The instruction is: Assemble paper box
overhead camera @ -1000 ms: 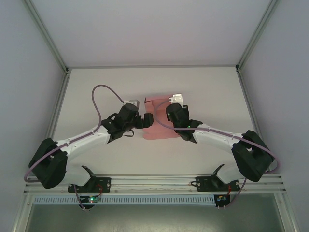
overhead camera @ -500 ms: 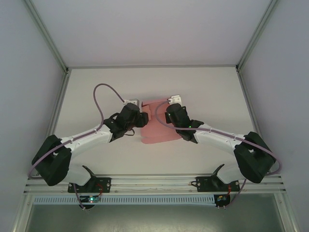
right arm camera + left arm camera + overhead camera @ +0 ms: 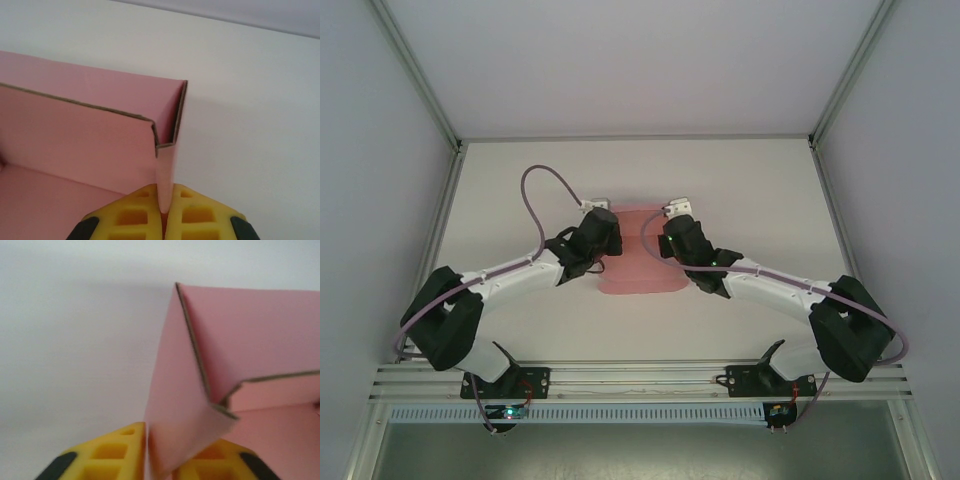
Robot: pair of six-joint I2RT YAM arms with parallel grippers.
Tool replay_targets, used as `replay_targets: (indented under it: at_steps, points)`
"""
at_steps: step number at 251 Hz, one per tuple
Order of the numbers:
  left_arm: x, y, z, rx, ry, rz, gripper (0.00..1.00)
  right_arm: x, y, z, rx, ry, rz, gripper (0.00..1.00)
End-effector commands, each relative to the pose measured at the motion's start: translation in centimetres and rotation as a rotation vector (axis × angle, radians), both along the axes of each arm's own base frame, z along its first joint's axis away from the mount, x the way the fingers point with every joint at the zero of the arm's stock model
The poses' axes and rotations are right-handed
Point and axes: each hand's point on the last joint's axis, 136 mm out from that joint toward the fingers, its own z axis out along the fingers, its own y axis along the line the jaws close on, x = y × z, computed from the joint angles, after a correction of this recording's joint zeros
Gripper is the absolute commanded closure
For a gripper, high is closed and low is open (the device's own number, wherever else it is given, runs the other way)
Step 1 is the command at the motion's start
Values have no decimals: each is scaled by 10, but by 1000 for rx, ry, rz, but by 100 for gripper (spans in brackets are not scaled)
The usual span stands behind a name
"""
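Note:
The pink paper box (image 3: 635, 262) lies at the middle of the white table (image 3: 760, 200), partly folded, between my two arms. My left gripper (image 3: 604, 232) is at its left side, its yellow fingers (image 3: 107, 455) closing on the box's left wall (image 3: 175, 410), which stands up and bends inward. My right gripper (image 3: 672, 232) is at the right side, its yellow fingers (image 3: 135, 215) shut on the upright right wall (image 3: 165, 175). The box's back wall (image 3: 75, 125) stands upright, and its floor (image 3: 45, 200) shows below it. The fingertips are hidden under the wrists in the top view.
Grey side walls (image 3: 380, 150) and metal posts enclose the table. An aluminium rail (image 3: 640, 380) runs along the near edge where both arm bases are bolted. Purple cables (image 3: 535, 195) loop above the left arm.
Both grippers have moved slightly closer together. The left one is still at the box's left side. The pink card is still partly folded between them.

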Motion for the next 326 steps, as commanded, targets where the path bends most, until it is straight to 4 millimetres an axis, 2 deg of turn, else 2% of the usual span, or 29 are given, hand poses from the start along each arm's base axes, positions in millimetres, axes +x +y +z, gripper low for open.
replay_targets:
  at_steps: [1,43,66,89,122,148,180,198,247,268,293,313,326]
  points:
    - [10,53,-8,195,16,255,86,-6,-7,26,-68,-82,-70,100]
    - [5,85,-21,337,74,425,88,-13,-17,51,-66,-180,-139,100]
    - [-1,106,-24,399,81,536,88,-16,-19,58,-63,-204,-157,100]
    - [1,107,-30,364,87,554,83,-18,-18,59,-57,-209,-151,100]
    - [6,113,-32,330,84,610,88,-23,-12,56,-15,-193,-119,100]
    - [23,93,-35,232,65,546,93,-26,-4,49,46,-175,-83,100]
    - [48,31,-25,12,-66,238,92,-26,12,34,81,-122,-18,100]
    - [49,16,-15,-53,-136,143,89,-25,12,30,83,-106,-11,100]
    - [45,23,-20,-22,-129,111,87,-29,14,36,148,-90,49,100]
    - [43,17,-19,-50,-156,69,79,-30,12,37,134,-82,52,100]
    - [39,14,-12,-98,-186,23,75,-29,5,36,128,-77,33,100]
    - [33,17,-8,-116,-204,1,77,-28,1,39,144,-80,29,100]
    - [31,22,-6,-130,-206,16,86,-27,-2,42,145,-84,29,100]
